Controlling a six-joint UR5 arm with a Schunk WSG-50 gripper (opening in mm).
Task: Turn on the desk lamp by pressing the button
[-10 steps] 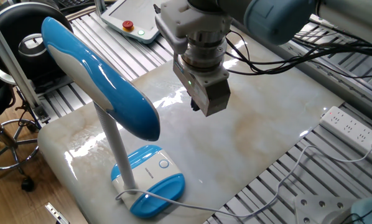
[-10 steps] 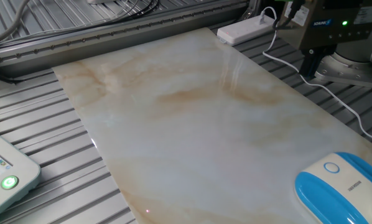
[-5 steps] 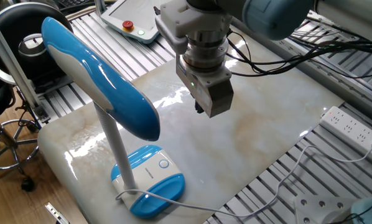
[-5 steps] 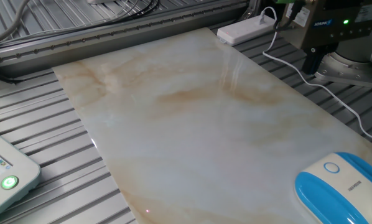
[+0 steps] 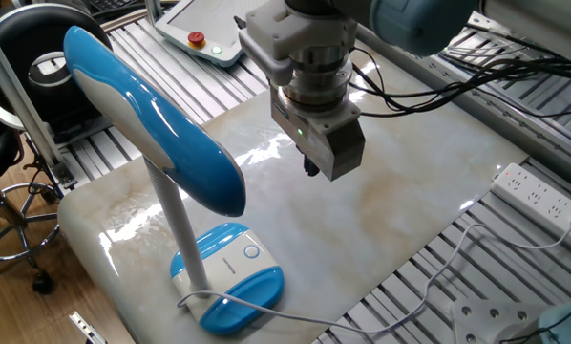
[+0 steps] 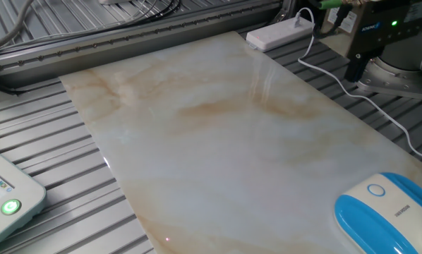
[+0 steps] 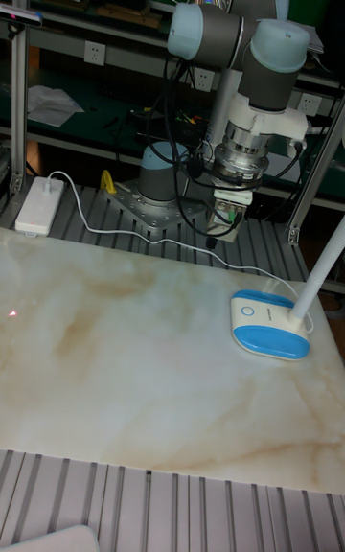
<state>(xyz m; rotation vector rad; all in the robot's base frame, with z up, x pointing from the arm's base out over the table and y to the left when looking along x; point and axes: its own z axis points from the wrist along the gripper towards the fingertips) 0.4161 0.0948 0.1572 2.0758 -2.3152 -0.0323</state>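
The desk lamp [image 5: 155,122] stands at the near left corner of the marble slab, its long blue-and-white head raised on a slim white stem [image 5: 176,229]. Its oval base [image 5: 228,277] carries the small round white button [image 5: 252,252], with a thin white cord leaving the front. The base [image 6: 391,212] and button [image 6: 375,190] also show at the bottom right of the other fixed view, and the base [image 7: 271,324] with its button [image 7: 248,310] appears in the tall view. My gripper [image 5: 312,170] hangs above the slab's middle, well up and to the right of the base, touching nothing. No view shows the gap between its fingertips.
A teach pendant with a red button [image 5: 198,40] lies on the grooved aluminium table behind the slab. A white power strip [image 5: 543,196] [image 6: 280,33] and its cord sit at the slab's edge. An office chair [image 5: 9,143] stands at the left, off the table.
My gripper has shifted a little to the right and slightly lower in the one fixed view. The lamp has not moved and remains unlit.
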